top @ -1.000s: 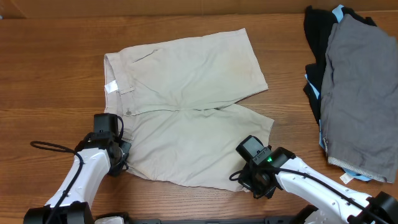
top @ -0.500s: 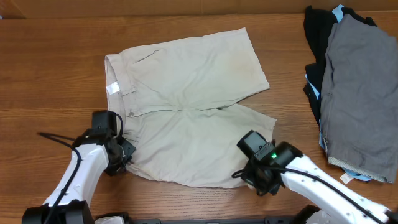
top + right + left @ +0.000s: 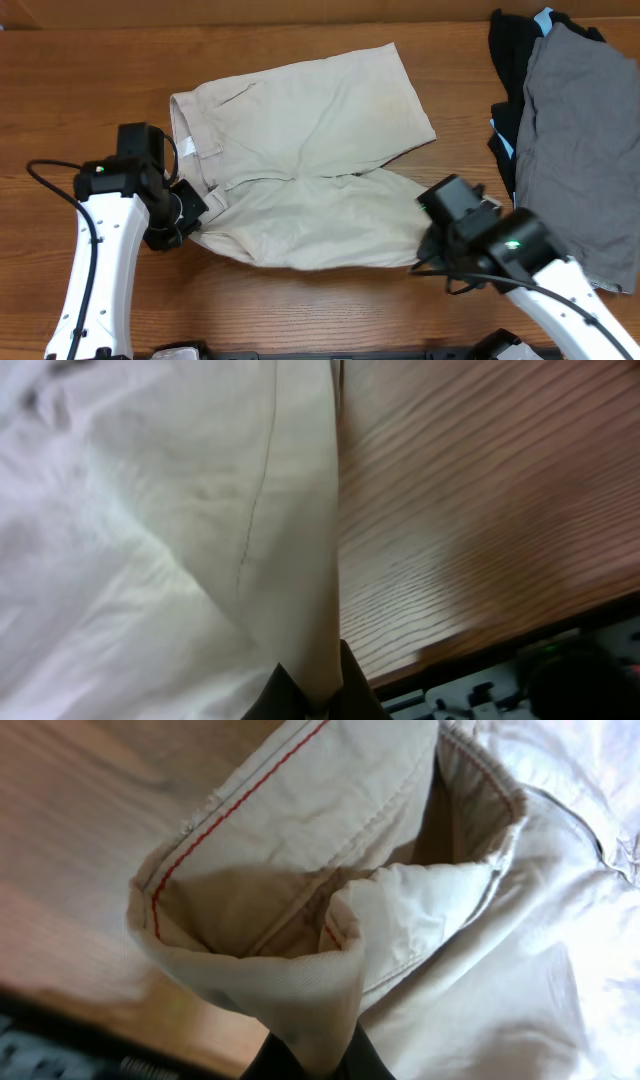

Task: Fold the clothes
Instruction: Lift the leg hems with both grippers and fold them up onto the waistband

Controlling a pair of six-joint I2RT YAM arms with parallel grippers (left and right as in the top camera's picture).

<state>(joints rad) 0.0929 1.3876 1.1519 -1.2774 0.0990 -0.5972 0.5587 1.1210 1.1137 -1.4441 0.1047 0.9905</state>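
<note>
shorts (image 3: 300, 150) of light beige cloth lie across the middle of the wooden table (image 3: 80, 80), with the waistband toward our left arm and the two legs running toward our right. the far leg lies flat. the near leg is held up off the table, its front edge drawn in between the two arms. a white inner label (image 3: 187, 150) shows just inside the waistband.

we see the left gripper (image 3: 192, 212) at the near end of the waistband, pinched tight on the cloth. in the left wrist view its dark fingertips (image 3: 368, 1062) pinch a fold of the band, which curls open above them into a hollow loop. a line of red stitching (image 3: 240, 805) runs along the inside of the band, and bare wood shows to the left of it.

the right gripper (image 3: 428, 245) sits at the near corner of the lower leg's hem, its jaws likewise pressed together on the fabric. in the right wrist view the pads (image 3: 272, 700) clamp the edge of the hem, and the cloth rises from them in a narrow strip with a seam running up it. the table's grain fills the right of that view.

a grey garment (image 3: 575, 140) lies at the right end of the table, well apart from the shorts, partly over a black garment (image 3: 505, 60). a black cable (image 3: 50, 175) loops beside our left arm.
</note>
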